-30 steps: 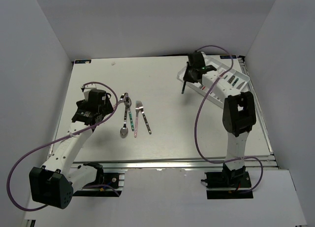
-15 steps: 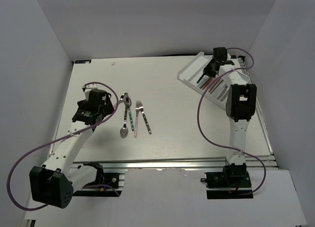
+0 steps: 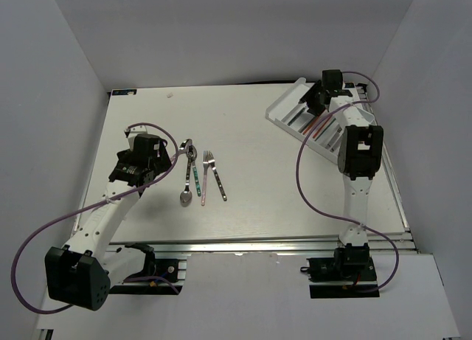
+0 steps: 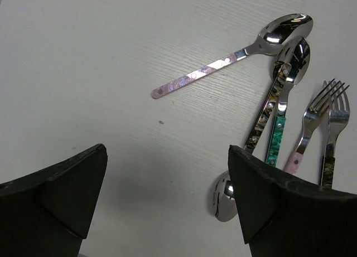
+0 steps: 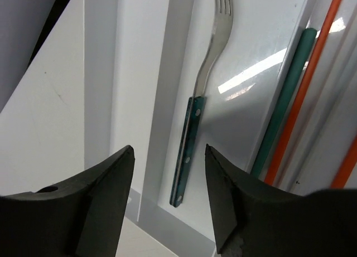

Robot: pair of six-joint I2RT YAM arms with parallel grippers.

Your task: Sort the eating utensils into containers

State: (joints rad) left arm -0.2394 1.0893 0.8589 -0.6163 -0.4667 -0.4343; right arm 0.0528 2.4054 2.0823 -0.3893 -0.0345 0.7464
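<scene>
- Eating utensils (image 3: 198,174) lie in a small cluster left of centre in the top view, spoons and forks side by side on the white table (image 3: 251,207).
- At the upper right of that view the white tray (image 3: 284,109) sits at an angle, with the right gripper (image 3: 318,102) over it. The left gripper (image 3: 153,165) hangs just left of the cluster.
- In the left wrist view the left gripper's jaws are spread wide, one finger in each lower corner, with only bare table between them; it holds nothing.
- A pink-handled spoon (image 4: 223,61) lies slanted at upper centre. To its right a teal-handled spoon (image 4: 277,135) and a dark-handled one run close together, and two forks (image 4: 326,109) lie by the right edge. Another spoon bowl (image 4: 222,200) peeks out beside the right-hand finger.
- In the right wrist view the right gripper's jaws stand partway apart and grip nothing.
- Below their gap a teal-handled fork (image 5: 192,131) lies flat in one tray compartment, tines toward the top of the frame.
- To its right, along a dividing wall, lie a green chopstick (image 5: 284,101) and orange chopsticks (image 5: 312,73).
</scene>
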